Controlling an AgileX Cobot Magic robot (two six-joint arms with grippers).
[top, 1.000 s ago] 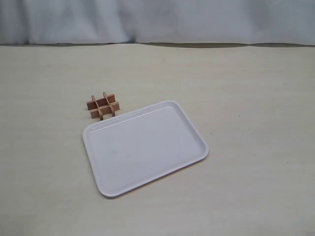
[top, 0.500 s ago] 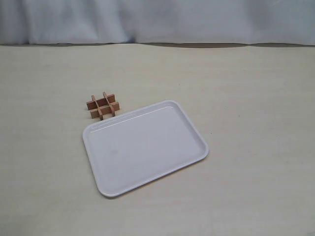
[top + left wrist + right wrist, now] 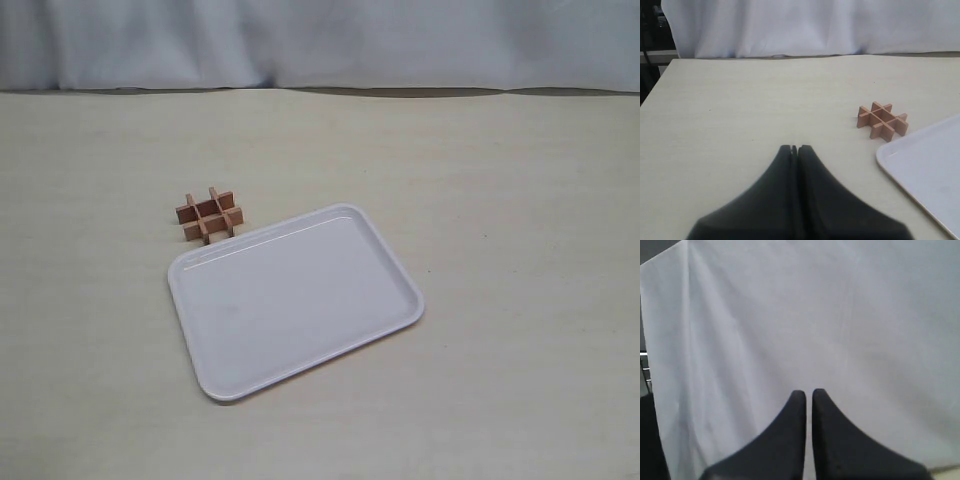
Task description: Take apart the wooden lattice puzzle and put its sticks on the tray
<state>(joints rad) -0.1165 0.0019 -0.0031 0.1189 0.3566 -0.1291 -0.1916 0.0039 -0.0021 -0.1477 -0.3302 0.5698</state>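
Tray and puzzle haven't moved; only wrist view shows right gripper, seemingly closed.

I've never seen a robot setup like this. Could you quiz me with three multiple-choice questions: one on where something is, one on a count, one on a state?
1. Where is the wooden puzzle relative to the white tray?
A. on it
B. on the table, beside its far left corner
C. under it

2. How many sticks lie on the tray?
A. none
B. two
C. four

3. How is the left gripper?
A. wide open
B. shut and empty
C. clamped on a stick

Answers:
1 B: the puzzle rests on the tabletop outside the rim.
2 A: the tray is bare and the puzzle is in one piece.
3 B: its fingers meet with nothing between them.
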